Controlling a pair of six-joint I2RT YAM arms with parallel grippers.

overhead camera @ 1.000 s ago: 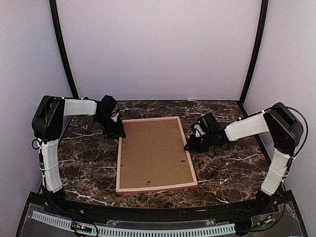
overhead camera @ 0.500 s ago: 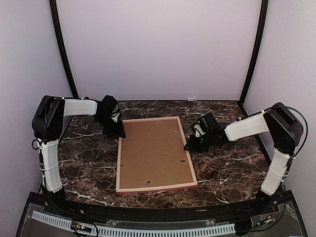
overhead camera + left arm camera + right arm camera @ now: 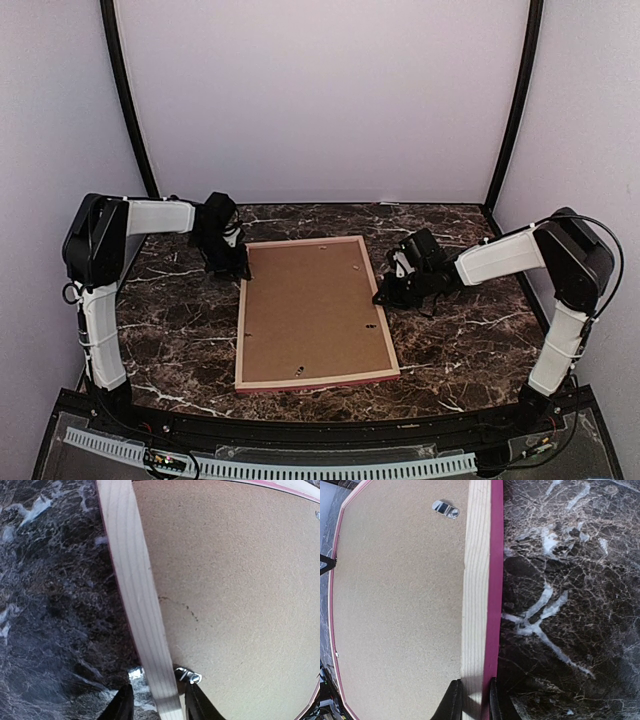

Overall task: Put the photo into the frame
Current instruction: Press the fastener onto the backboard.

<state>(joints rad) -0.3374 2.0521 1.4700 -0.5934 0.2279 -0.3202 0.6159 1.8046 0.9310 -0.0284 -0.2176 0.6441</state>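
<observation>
The frame [image 3: 240, 330] lies face down on the marble table, its light wood back side up and the pink face at its edges. A brown backing board [image 3: 310, 310] fills it. The photo is hidden. My left gripper [image 3: 232, 268] is at the far end of the frame's left rail. In the left wrist view it [image 3: 160, 707] is open and straddles the wooden rail [image 3: 132, 580], with a gap on each side. Its right finger is next to a metal clip [image 3: 189, 675]. My right gripper [image 3: 472, 702] is shut on the frame's right rail [image 3: 480, 580], one finger on the wood, one on the pink face.
A second metal clip [image 3: 445, 508] sits on the backing board near the right rail. Dark marble table [image 3: 460, 340] surrounds the frame. Black corner posts [image 3: 130, 110] and pale walls stand behind and to the sides.
My left gripper has edged slightly toward the back left at the frame's corner. The frame and the right arm have not moved.
</observation>
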